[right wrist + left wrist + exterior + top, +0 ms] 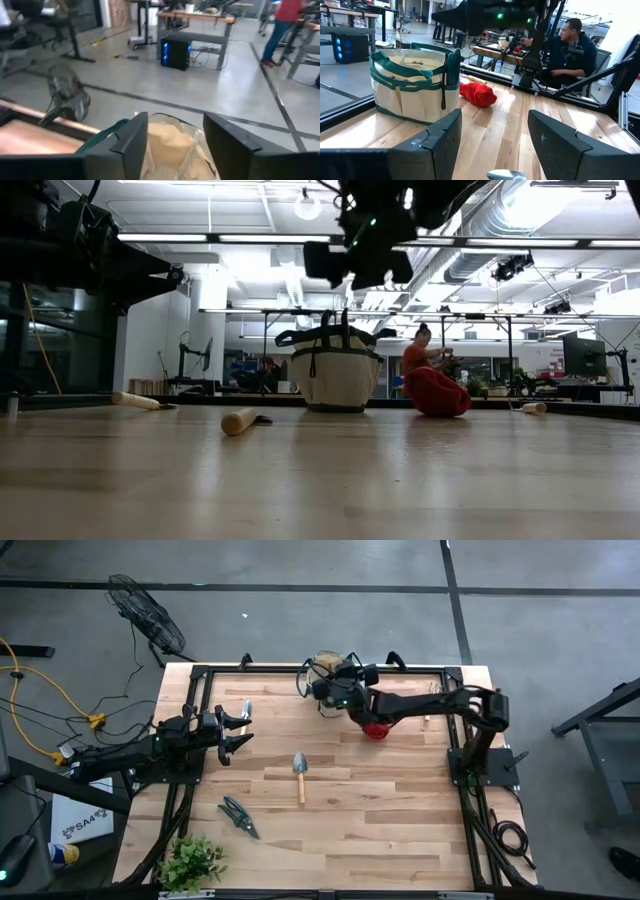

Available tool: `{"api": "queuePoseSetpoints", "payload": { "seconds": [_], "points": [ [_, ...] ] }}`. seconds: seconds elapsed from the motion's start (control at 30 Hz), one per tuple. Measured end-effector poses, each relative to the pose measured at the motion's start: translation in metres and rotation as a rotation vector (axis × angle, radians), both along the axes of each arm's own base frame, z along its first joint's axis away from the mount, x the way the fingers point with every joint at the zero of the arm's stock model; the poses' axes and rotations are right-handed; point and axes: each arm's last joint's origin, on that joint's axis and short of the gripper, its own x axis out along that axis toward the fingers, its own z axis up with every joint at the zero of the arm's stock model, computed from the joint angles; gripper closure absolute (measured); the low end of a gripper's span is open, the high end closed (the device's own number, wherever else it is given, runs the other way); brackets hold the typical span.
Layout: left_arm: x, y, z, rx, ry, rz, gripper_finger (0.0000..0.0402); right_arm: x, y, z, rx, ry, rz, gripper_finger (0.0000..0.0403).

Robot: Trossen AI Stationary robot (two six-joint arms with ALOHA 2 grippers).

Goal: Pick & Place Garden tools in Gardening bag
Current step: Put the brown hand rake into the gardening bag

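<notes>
right gripper (322, 690) is up over the round beige canvas gardening bag with dark green trim (328, 671), which sits at the far edge of the light wooden table (400, 810). from its own wrist cam the two dark fingers (132, 137) stand apart with nothing between them, and the bag's open mouth (167, 140) is right below. in the low view the gripper (362, 255) hangs above the bag (335, 370), not touching it

the red cloth-like bundle (375, 729) is on the table just beside the bag, under the right arm. the wooden-handled metal trowel (299, 775) lies around mid-table, and a pair of dark green-handled pruning shears (239, 816) is nearer the front, left of it. leafy green plant (190, 860) sits at the front left corner

left gripper (236, 729) hovers over the left side of the table, fingers (437, 142) spread wide and empty, pointing toward the bag (415, 82) and the red bundle (478, 94)

a person (567, 50) is sitting behind the table in the left wrist view
</notes>
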Motion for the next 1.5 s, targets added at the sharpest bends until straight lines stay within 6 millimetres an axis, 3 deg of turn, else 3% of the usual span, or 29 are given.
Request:
{"api": "queuePoseSetpoints", "payload": {
  "seconds": [0.13,0.37,0.5,0.73,1.1,1.5],
  "points": [
    [0.0,0.0,0.0,0.0,0.0,0.0,0.0178,-0.016,0.006,0.014,0.086,0.005,0.056,0.0195],
    [0.0,0.0,0.0,0.0,0.0,0.0,0.0178,-0.043,0.029,0.029,0.334,0.026,0.235,0.0198],
    [0.0,0.0,0.0,0.0,0.0,0.0,0.0178,-0.057,0.041,0.03,0.477,0.088,0.303,0.0198],
    [0.0,0.0,0.0,0.0,0.0,0.0,0.0178,-0.087,0.051,0.017,0.784,-0.006,0.343,0.0198],
    [0.0,0.0,0.0,0.0,0.0,0.0,0.0178,-0.15,0.059,-0.002,0.873,-0.029,0.318,0.0198],
    [0.0,0.0,0.0,0.0,0.0,0.0,0.0178,-0.19,0.034,-0.02,0.93,-0.079,0.092,0.0198]
  ]
}}
